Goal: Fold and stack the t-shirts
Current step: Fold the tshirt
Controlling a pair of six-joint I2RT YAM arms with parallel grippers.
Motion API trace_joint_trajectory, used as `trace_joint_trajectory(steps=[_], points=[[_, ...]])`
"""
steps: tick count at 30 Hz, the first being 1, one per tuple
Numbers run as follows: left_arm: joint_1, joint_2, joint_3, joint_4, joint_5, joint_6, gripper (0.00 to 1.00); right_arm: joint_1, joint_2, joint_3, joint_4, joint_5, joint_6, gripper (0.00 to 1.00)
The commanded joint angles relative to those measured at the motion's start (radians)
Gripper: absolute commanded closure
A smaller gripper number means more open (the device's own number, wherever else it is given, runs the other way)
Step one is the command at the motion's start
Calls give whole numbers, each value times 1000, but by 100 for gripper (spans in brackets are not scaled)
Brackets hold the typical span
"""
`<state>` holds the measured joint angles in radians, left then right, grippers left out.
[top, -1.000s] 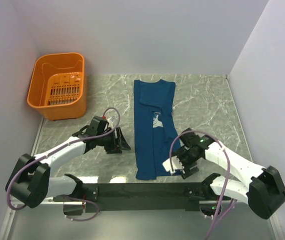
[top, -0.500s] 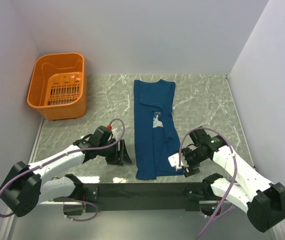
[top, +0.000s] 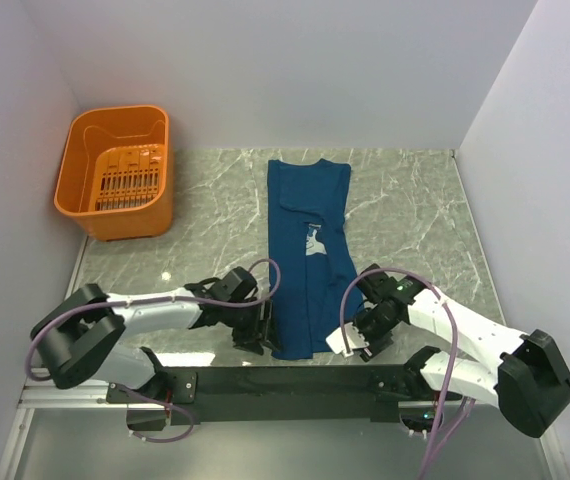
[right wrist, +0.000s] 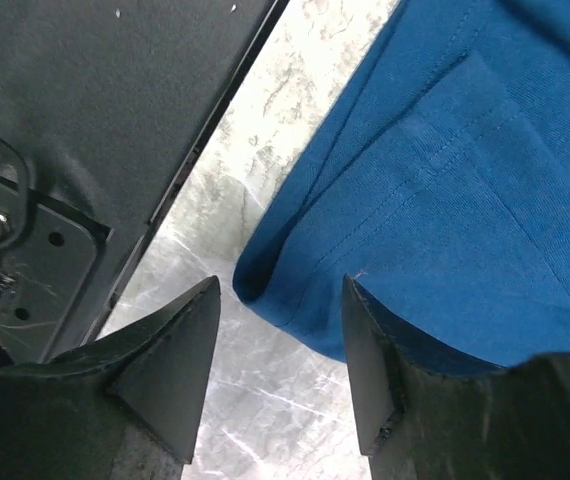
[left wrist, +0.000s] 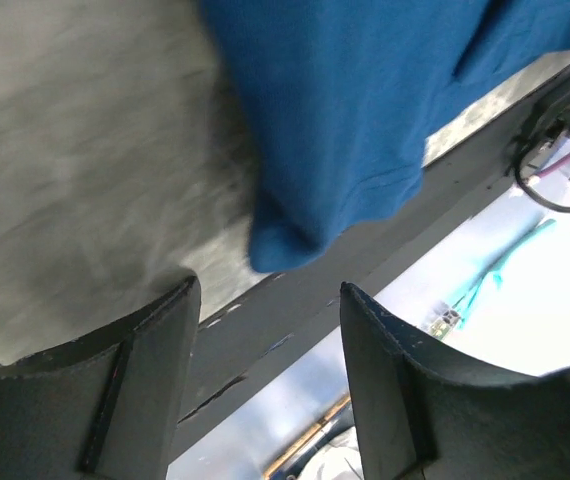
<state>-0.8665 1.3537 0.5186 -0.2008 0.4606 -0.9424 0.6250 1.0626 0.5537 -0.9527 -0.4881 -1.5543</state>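
One t-shirt (top: 305,270), one basket (top: 130,222) and two arms are in view. The t-shirt is deep blue and folded lengthwise into a long narrow strip. It lies flat on the grey marbled tabletop (top: 405,210). The strip runs from its collar, just above the middle of the top view, down to its hem at the lower centre. That hem is just short of the black rail (top: 285,380) that carries the arm bases. One short sleeve shows as a flap on the strip's upper end. A small white print sits right of the strip's midline, partly tucked under a fold.

The orange slotted basket stands in the upper left of the top view, well apart from the shirt.

The left arm (top: 150,300) reaches in low from the lower left. The left jaws stand open just beside the hem's lower left corner. In the blurred left wrist view that rounded corner of cloth (left wrist: 285,235) lies beyond the gap between the two dark fingers, over the tabletop's edge. I cannot tell whether they touch it.

The right arm (top: 465,325) curls in from the lower right. The right jaws are open too, at the hem's lower right corner. In the right wrist view the folded, stitched corner (right wrist: 295,290) sits in line with the gap, with marble showing below it.
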Motion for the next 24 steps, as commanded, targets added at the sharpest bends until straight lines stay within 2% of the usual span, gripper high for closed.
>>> trace_joint_trajectory(steps=[1,6,9,17,19,20,22,24], points=[[-25,68,55,80,10,-18,36,22,7,-12,35,37,-30,42],[-52,151,95,86,20,-16,37,27,2,-43,52,69,-43,44],[-62,177,112,75,24,-12,42,27,10,-55,75,72,-29,46],[-69,177,101,84,44,-27,72,28,25,-49,83,60,-4,57],[-71,176,100,92,53,-30,80,28,25,-49,86,59,3,65],[-71,171,100,96,62,-30,84,28,20,-49,89,59,8,73],[-71,159,98,112,72,-33,94,27,19,-51,91,59,14,78],[-71,154,103,120,93,-32,99,27,22,-49,91,59,17,82]])
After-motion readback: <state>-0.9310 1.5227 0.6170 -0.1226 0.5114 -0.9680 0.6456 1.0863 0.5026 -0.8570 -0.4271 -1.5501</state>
